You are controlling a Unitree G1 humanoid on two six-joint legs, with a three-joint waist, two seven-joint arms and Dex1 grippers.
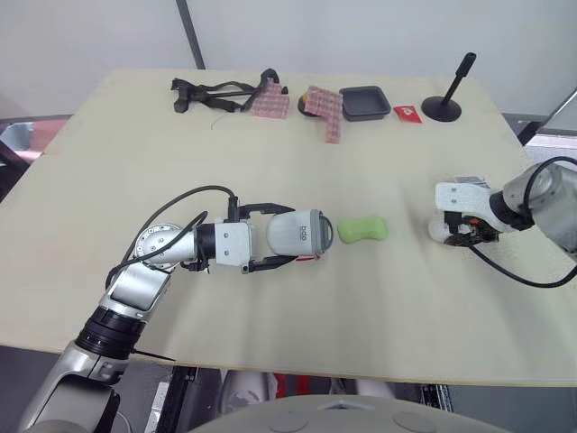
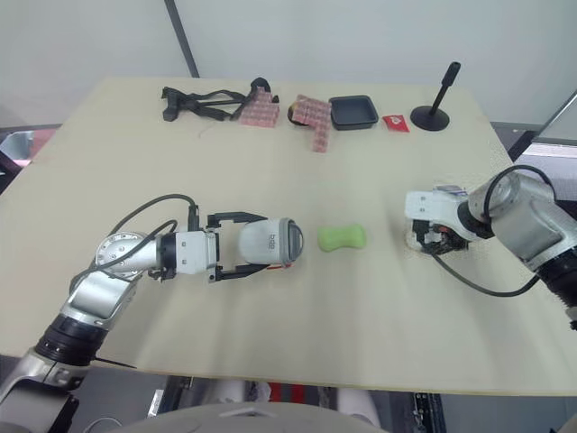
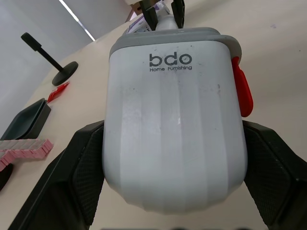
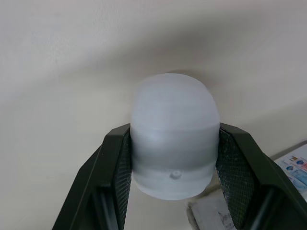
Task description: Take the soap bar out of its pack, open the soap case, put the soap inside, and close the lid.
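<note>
A green soap bar (image 1: 362,229) lies bare on the table's middle. Just left of it, my left gripper (image 1: 288,235) is shut on the white soap case (image 3: 175,120), which is held sideways above the table and has a grey rim and a red latch (image 3: 241,86). At the right, my right gripper (image 4: 173,139) is shut on a translucent white domed lid (image 4: 173,143) that rests on the table (image 1: 270,343). A piece of the printed soap pack (image 4: 295,163) lies beside that gripper.
Along the far edge lie a black strap tool (image 1: 207,93), two pink checked pads (image 1: 269,101) (image 1: 325,110), a black tray (image 1: 365,102), a red packet (image 1: 407,113) and a black stand (image 1: 444,106). The near half of the table is bare.
</note>
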